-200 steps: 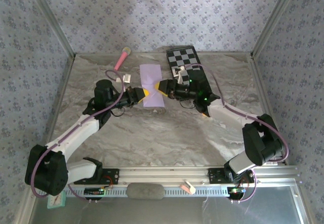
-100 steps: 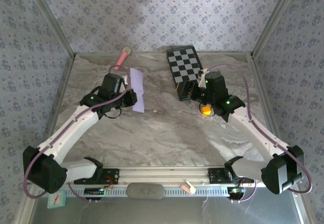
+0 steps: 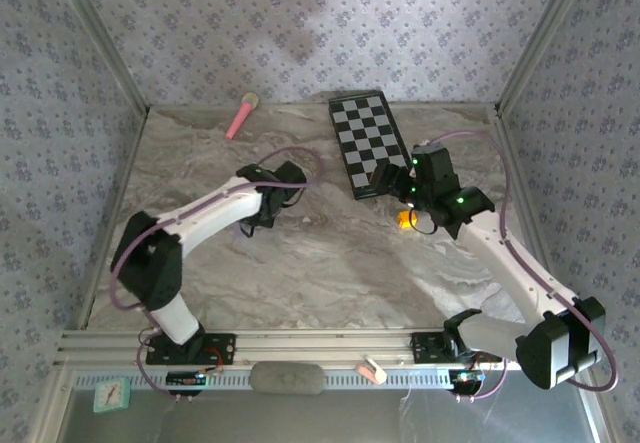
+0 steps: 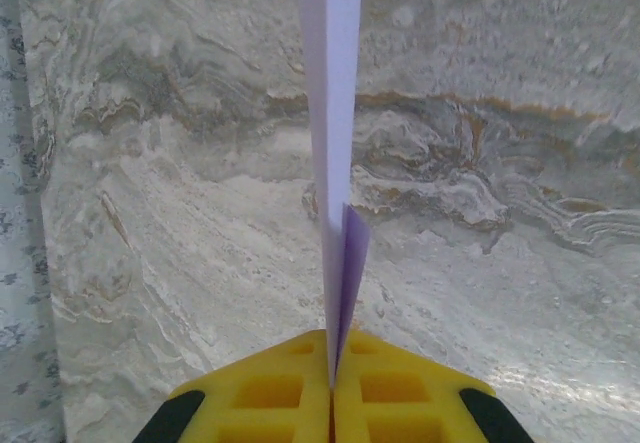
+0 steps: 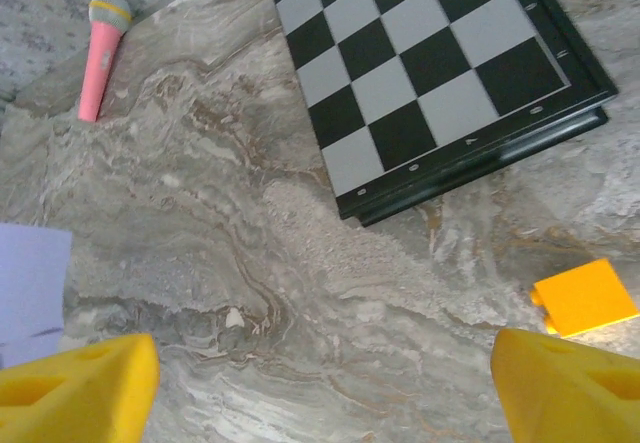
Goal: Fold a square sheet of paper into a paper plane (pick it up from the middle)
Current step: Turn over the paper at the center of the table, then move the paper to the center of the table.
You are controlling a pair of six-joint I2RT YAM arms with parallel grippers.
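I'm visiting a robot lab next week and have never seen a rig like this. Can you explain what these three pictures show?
Two robot arms are bolted side by side at the near edge of a marble-patterned table. Each arm ends in a two-finger gripper. The wide picture comes from a fixed camera above and behind the arms. The other two come from small cameras on the wrists, each looking out over its own gripper.

On the table lie a checkered board, a pink toy microphone and a small orange block.

The left gripper is shut, pinching a folded lilac sheet of paper, which its camera sees edge-on. The right gripper is open and holds nothing.
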